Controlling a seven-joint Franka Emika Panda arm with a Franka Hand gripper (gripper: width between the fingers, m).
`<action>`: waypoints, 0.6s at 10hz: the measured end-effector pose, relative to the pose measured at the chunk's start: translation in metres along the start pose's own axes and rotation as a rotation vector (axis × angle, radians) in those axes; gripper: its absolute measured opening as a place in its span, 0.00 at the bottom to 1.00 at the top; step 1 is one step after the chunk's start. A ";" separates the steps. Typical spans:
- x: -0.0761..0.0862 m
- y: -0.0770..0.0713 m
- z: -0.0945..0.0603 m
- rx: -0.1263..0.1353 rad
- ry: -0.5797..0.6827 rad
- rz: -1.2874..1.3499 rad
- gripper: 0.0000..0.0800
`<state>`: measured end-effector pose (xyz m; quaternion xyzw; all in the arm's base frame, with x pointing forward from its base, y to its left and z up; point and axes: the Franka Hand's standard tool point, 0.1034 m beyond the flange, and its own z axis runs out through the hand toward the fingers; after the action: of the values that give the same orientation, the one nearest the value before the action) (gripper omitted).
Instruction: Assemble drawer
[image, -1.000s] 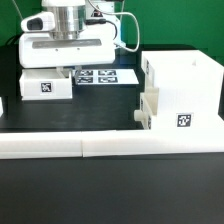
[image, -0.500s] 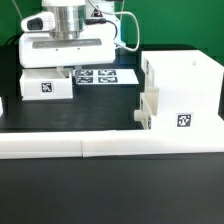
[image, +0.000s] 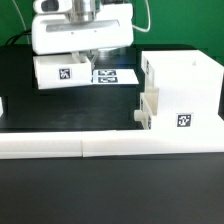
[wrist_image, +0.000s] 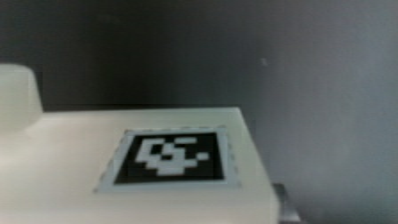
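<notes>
My gripper (image: 80, 60) is shut on a small white open-topped tray (image: 62, 72) with a black-and-white tag on its front, and holds it a little above the black table at the back left. In the wrist view the tray's white face and its tag (wrist_image: 173, 158) fill the lower part, very close. The fingertips are hidden behind the tray. The large white cube-like housing (image: 185, 85) stands at the exterior view's right, with a tag low on its front. A second small tray (image: 147, 110) sits part-way into the housing's left side.
The marker board (image: 115, 75) lies flat behind the held tray, between it and the housing. A long low white bar (image: 100, 147) runs across the front. Another white piece (image: 2, 105) shows at the exterior view's left edge.
The gripper has risen and shifted toward the exterior view's right, carrying the small tray up off the table with it. The housing and second tray have not moved.
</notes>
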<state>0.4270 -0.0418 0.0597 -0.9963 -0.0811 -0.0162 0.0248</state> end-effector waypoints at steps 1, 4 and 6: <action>0.014 -0.003 -0.008 0.009 -0.002 -0.011 0.05; 0.029 -0.005 -0.011 0.020 -0.006 -0.080 0.05; 0.028 -0.005 -0.010 0.020 -0.007 -0.125 0.05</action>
<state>0.4539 -0.0329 0.0708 -0.9890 -0.1434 -0.0133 0.0333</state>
